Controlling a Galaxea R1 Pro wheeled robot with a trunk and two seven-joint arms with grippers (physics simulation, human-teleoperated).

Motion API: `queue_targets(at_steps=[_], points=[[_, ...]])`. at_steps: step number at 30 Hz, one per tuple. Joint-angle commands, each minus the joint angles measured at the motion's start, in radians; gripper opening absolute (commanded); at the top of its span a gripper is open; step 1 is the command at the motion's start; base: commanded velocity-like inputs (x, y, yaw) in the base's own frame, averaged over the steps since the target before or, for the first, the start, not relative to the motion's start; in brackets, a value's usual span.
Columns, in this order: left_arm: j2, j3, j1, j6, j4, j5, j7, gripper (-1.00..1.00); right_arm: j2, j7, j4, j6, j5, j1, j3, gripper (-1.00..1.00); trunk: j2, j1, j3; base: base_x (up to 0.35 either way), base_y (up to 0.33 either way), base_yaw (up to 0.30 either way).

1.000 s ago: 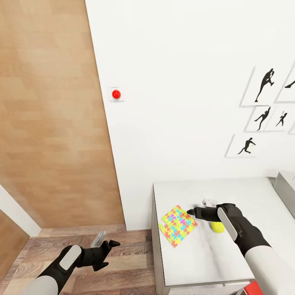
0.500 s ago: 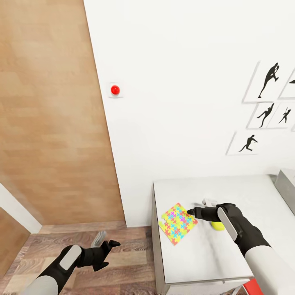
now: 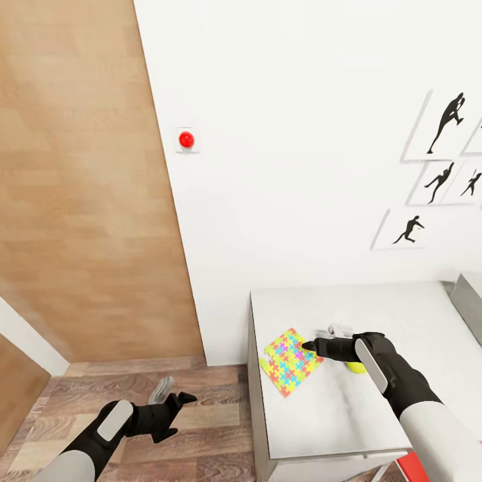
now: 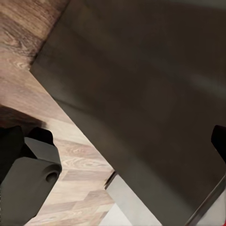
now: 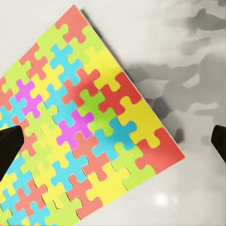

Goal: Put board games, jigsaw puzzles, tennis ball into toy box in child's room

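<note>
A multicoloured jigsaw puzzle (image 3: 289, 361) lies flat by the left edge of the white table (image 3: 375, 415). My right gripper (image 3: 320, 338) hovers open just over the puzzle's right edge. In the right wrist view the puzzle (image 5: 89, 127) lies below and between the two spread fingertips (image 5: 9, 146) of the right gripper (image 5: 113, 143). A yellow tennis ball (image 3: 355, 367) peeks out behind that gripper's wrist. The grey toy box (image 3: 470, 294) shows as a corner at the table's far right. My left gripper (image 3: 175, 393) hangs open and empty over the floor, left of the table.
A white wall with a red button (image 3: 186, 139) and black silhouette pictures (image 3: 442, 181) backs the table. A wooden door panel (image 3: 87, 201) stands to the left. Wood floor (image 3: 201, 415) lies below. A red object (image 3: 412, 468) peeks out under the table's front edge.
The whole picture has slid upward a little, so the camera has moved. Only the two arms keep their places in the picture.
</note>
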Motion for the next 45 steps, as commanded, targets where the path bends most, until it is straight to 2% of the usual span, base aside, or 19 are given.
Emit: queue_targets(at_steps=[1, 11, 45], points=[[0.0, 0.004, -0.001, 0.005, 0.0, -0.004, -0.004, 1.0, -0.001, 0.015, -0.001, 0.003, 0.005, -0.001, 0.002, 1.0, -0.002, 0.001, -0.004, 0.0, 0.0, 0.0], [0.0, 0.005, -0.001, 0.005, 0.0, -0.004, -0.004, 1.0, -0.001, 0.052, -0.004, 0.003, 0.006, -0.001, 0.002, 1.0, -0.002, 0.001, -0.015, 0.0, 0.0, 0.0], [-0.001, 0.005, 0.0, 0.006, 0.0, -0.004, -0.004, 1.0, -0.002, 0.06, -0.009, 0.001, 0.008, -0.001, 0.0, 1.0, -0.002, 0.001, -0.019, 0.0, 0.0, 0.0]])
